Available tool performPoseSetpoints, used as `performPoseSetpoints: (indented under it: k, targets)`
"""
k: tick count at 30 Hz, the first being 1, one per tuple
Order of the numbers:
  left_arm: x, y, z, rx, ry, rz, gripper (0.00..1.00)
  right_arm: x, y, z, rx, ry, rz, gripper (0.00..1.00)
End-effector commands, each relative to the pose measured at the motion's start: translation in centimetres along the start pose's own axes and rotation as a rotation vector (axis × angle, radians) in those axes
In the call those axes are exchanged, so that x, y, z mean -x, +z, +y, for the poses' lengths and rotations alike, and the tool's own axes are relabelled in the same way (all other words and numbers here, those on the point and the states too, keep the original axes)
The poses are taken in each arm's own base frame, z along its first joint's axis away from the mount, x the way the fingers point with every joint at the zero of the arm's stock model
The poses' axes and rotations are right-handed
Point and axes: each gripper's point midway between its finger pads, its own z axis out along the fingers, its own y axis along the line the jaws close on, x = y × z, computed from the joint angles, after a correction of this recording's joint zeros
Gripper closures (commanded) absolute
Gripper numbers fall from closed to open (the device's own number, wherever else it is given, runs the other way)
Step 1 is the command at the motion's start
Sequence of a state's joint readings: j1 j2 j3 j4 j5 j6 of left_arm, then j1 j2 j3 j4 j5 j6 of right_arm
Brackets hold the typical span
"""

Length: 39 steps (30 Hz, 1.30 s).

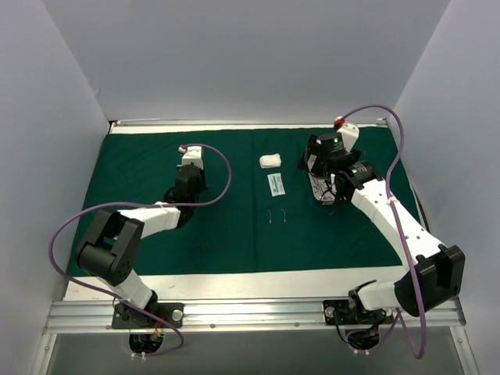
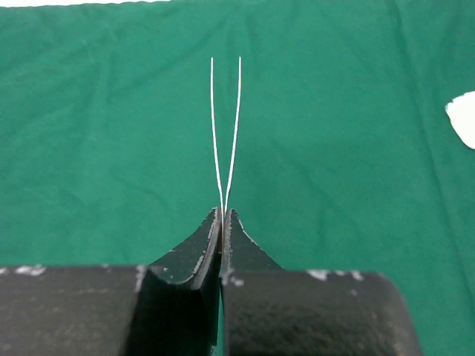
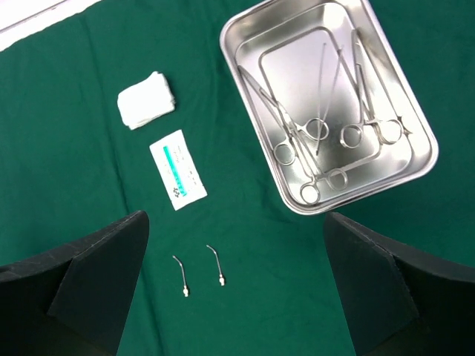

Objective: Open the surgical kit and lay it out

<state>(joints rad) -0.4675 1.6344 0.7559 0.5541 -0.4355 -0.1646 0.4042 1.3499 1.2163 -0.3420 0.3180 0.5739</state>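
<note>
The dark green drape (image 1: 234, 234) lies spread flat on the table. My left gripper (image 2: 223, 211) is shut on thin silver tweezers (image 2: 226, 126), whose two prongs point away over the drape. In the top view this gripper (image 1: 190, 160) is over the drape's left-middle part. My right gripper (image 3: 236, 222) is open and empty, hovering over the drape. The steel tray (image 3: 415, 126) lies ahead of it to the right and holds several scissor-like instruments (image 3: 312, 137). The white gauze wad (image 3: 146, 99) and the white-green packet (image 3: 177, 168) lie on the drape left of the tray.
Two small curved metal tips (image 3: 180, 276) (image 3: 217, 265) lie side by side on the drape below the packet. The gauze also shows at the right edge of the left wrist view (image 2: 464, 117). White walls enclose the table on three sides.
</note>
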Motion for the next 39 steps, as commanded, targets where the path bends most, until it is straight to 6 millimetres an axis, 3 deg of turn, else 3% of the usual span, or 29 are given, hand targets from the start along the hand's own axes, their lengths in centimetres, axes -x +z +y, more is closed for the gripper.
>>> performPoseSetpoints:
  k: [1, 4, 6, 7, 12, 17, 21, 28, 39]
  targets:
    - [3.6, 0.6, 0.5, -0.05, -0.035, -0.037, 0.98, 1.4, -0.5, 0.4, 0.047, -0.014, -0.043, 0.01]
    - [5.0, 1.0, 2.6, -0.086, -0.101, -0.03, 0.98, 1.6, -0.3, 0.3, 0.054, -0.028, -0.046, 0.01]
    - [5.1, 1.0, 4.2, -0.061, -0.072, 0.0, 0.98, 1.8, 0.0, 0.2, 0.057, -0.033, -0.045, 0.02]
    - [6.4, 0.8, 4.6, -0.056, -0.056, -0.02, 0.98, 1.8, 0.0, 0.2, 0.061, -0.035, -0.045, 0.02]
    - [7.1, 0.2, 8.0, -0.006, 0.014, -0.012, 0.98, 2.1, 0.3, 0.2, 0.085, -0.036, -0.048, 0.02]
    - [6.2, 0.6, 11.2, 0.031, 0.006, 0.005, 0.98, 1.6, 0.8, 0.3, 0.111, -0.035, -0.037, 0.03]
    - [4.1, 1.5, 13.0, 0.062, -0.02, 0.062, 0.98, 1.2, 1.2, 0.3, 0.114, -0.038, -0.019, 0.04]
    - [3.6, 1.6, 15.9, 0.069, -0.025, 0.14, 0.98, 0.7, 1.3, -0.2, 0.108, -0.048, -0.006, 0.04]
    - [1.6, 2.0, 18.0, 0.108, -0.014, 0.202, 0.98, 0.0, 1.9, -0.3, 0.121, -0.051, 0.009, 0.05]
